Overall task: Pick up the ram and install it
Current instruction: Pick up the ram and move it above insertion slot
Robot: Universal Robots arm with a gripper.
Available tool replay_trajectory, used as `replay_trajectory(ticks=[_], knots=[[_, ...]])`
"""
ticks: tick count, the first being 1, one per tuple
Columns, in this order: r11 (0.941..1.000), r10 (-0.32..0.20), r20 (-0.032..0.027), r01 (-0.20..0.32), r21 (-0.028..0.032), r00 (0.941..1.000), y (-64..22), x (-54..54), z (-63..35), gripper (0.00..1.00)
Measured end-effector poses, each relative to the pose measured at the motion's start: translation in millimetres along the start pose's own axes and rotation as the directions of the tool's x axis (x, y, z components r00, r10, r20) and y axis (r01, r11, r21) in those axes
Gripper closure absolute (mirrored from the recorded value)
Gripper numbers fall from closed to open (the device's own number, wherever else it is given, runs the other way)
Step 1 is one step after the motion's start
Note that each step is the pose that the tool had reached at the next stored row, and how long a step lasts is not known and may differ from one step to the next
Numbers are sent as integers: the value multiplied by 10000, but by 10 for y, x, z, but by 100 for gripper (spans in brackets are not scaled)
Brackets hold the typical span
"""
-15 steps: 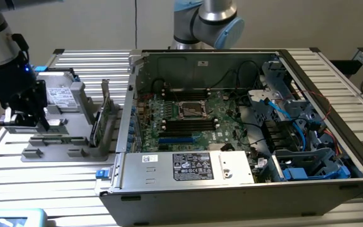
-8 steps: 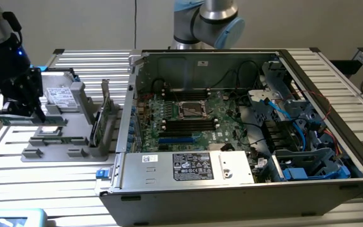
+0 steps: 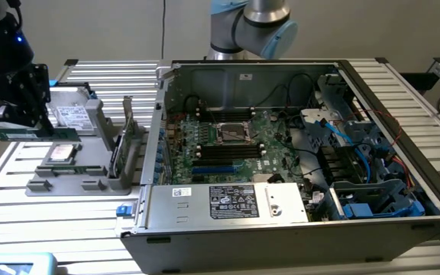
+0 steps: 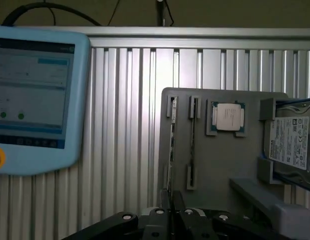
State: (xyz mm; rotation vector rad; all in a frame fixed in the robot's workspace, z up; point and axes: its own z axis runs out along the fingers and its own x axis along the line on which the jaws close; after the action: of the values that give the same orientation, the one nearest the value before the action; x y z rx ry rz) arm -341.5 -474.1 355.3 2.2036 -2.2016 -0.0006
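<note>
My black gripper (image 3: 23, 127) hangs above the far left of the table, at the exterior view's left, shut on the ram (image 3: 52, 135). The ram is a long thin green stick, held level in the air just above the grey parts holder (image 3: 90, 186). In the wrist view the fingers (image 4: 166, 202) pinch the ram (image 4: 170, 150), seen edge-on over the holder (image 4: 220, 165). The open computer case (image 3: 373, 229) lies to the exterior view's right, its motherboard (image 3: 270, 166) showing black memory slots (image 3: 231, 152).
The holder also carries a silver processor (image 3: 62, 152) (image 4: 228, 116), a second green stick (image 3: 75, 170), an upright expansion card (image 3: 117, 153) and a hard drive (image 3: 75, 114) (image 4: 294, 142). A light-blue teach pendant (image 4: 34, 100) (image 3: 10, 263) lies on the slatted table near the holder.
</note>
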Motion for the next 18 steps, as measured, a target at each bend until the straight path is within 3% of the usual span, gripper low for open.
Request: replay_trajectory(ticks=[11, 18], knots=[[10000, -5, 4, 5, -36, 10000, -324, 97, -502, 86], [10000, -6, 5, 6, -89, 10000, -577, 127, -826, 86]])
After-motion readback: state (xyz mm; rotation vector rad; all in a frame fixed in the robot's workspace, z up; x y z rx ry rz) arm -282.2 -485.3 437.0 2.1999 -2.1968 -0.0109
